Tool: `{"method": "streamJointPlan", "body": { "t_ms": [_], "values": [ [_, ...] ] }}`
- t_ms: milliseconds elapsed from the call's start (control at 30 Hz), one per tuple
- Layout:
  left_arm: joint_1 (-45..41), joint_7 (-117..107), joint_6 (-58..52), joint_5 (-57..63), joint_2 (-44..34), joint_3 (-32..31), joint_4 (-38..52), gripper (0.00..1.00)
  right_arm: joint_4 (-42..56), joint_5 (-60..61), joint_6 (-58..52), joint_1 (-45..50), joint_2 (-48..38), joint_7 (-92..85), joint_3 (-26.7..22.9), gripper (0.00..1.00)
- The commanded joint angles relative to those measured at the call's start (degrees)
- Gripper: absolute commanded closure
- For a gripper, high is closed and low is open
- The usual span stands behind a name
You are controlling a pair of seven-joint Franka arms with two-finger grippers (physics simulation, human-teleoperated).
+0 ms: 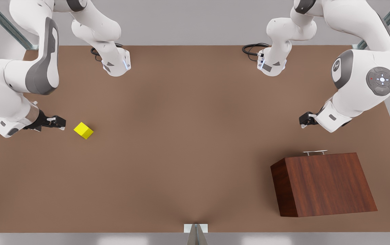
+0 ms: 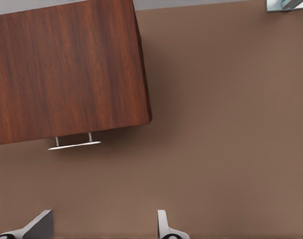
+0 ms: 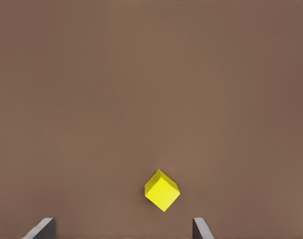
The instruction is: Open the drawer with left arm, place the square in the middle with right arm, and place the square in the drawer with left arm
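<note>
Front view: your left gripper (image 1: 304, 121) open, empty, near handle (image 1: 314, 152) of shut drawer (image 2: 66, 69) for the pull | right gripper (image 1: 60, 122) open, empty, beside cube (image 1: 83, 130) | middle (image 1: 188, 136) bare

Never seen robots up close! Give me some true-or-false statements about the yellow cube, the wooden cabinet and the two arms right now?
1. The yellow cube sits on the bare table. True.
2. The drawer is pulled open. False: the handle sits close to the cabinet.
3. The right tool grips the cube. False: it is open beside the cube.
4. The left tool is open near the cabinet. True.
5. The cube rests on the cabinet. False: they are far apart.
</note>
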Motion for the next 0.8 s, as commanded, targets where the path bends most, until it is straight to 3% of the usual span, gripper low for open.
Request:
{"method": "streamJointPlan", "body": {
  "t_ms": [0,133,200,333,533,767],
  "values": [
    [-0.1,-0.3,0.1,0.3,0.0,0.0,0.0,0.0,0.0,0.0,0.0,-0.3,0.1,0.0,-0.1,0.0],
    [-0.2,-26.8,11.5,-0.2,-7.0,3.0,-13.8,0.0,-1.0,-0.3,-0.5,0.1,-0.7,-0.5,-0.1,0.0],
    [-0.3,-45.8,24.6,-0.3,-14.3,4.6,-28.5,0.0,-7.3,0.9,0.8,-0.6,-2.8,-5.7,-0.2,0.0],
    [-0.3,-58.3,41.3,-0.3,-20.6,6.2,-45.5,0.0,-17.2,1.3,9.0,-0.9,-6.2,-22.6,-2.9,0.0],
    [-0.4,-66.3,54.3,-1.0,-18.8,9.0,-53.9,0.0,-30.3,1.4,22.1,-1.8,-4.9,-43.0,-8.1,0.0],
    [-0.3,-66.6,59.5,-4.6,-14.4,11.4,-55.1,0.0,-44.9,1.3,39.8,-2.1,-3.2,-56.2,-8.1,0.0]
  ]
}}
